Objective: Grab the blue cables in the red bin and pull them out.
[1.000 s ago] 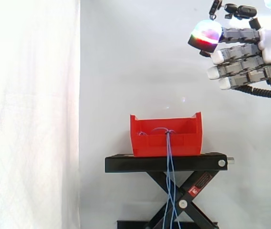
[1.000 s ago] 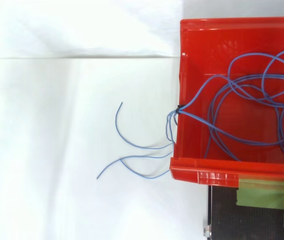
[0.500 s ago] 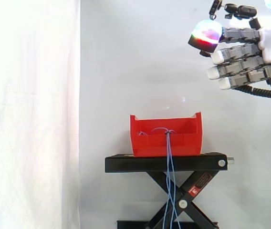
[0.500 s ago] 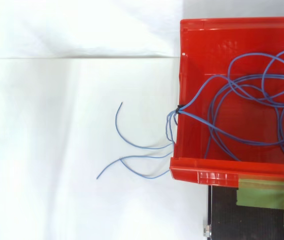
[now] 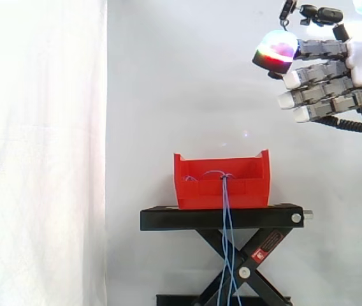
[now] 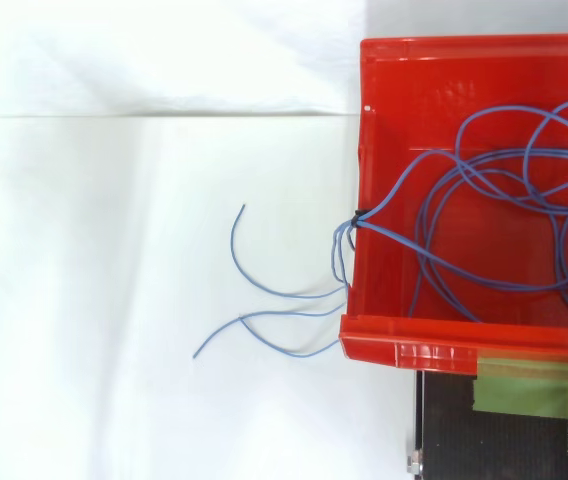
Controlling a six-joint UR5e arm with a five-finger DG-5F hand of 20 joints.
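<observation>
**Approach step: hand high, cables untouched**

The blue cables lie as one tangled bundle of loops on the floor of the red bin. A dark tie cinches them at the bin's wall. From there, the loose tails spill over the edge toward 9 o'clock in the top view. In the side view, the same tails hang down the bin's front wall and past the black stand toward 6 o'clock.

Count:
- One bin.
- One stand.
- One hand.
- One cable bundle (the single strands overlap too much to count; at least three free tails show outside the bin).

The hand sits well above the bin, at about 2 o'clock from it in the side view. Its fingers are straight, lying close side by side and pointing toward 9 o'clock. They hold nothing.

Judgement: the reach is the step in hand, and no grasp has been made. The next move calls for bringing the hand down and toward 8 o'clock over the bin. It then needs to turn the fingers down into the loops and curl them round several strands before lifting. The loops look slack and springy, so a shallow pinch may slip off.
</observation>
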